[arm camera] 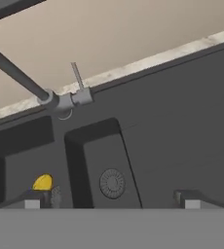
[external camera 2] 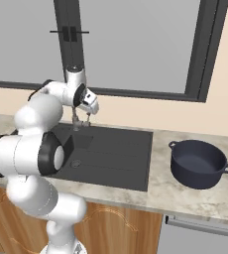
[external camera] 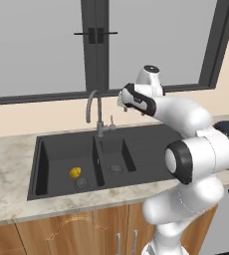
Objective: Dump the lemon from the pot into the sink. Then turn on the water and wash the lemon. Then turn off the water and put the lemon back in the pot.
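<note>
- Left base view, near to far: the counter (external camera: pixel 7 164) crosses the lower half of the frame, and the sink (external camera: pixel 151 134) is set into it at mid-frame.
- The lemon (external camera: pixel 75 173) lies on the floor of the larger basin at centre left, just beside the round drain (external camera: pixel 80 182). So the dumping step looks done.
- The pot (external camera 2: pixel 199 163) stands upright and empty on the counter at the right of the right base view, well apart from the basins.
- The claw (external camera 2: pixel 86 115) hangs above the back edge of the sink at upper centre left of the right base view, near the faucet (external camera: pixel 92 107). Its jaws are spread wide and hold nothing.
- In the hand view the two fingertips (arm camera: pixel 32 202) stand far apart at the bottom, with the lemon low left, the smaller basin's drain between them, and the faucet base with its thin lever (arm camera: pixel 77 75) in the upper left.
- No stream falls from the spout in any view, so I judge the water is not yet on.
- Left to do, as I read it: push the lever, wash the lemon, shut the water off, then carry the lemon back to the pot.
- Farthest back are the beige wall and the dark-framed window (external camera: pixel 96 45) along the top.
</note>
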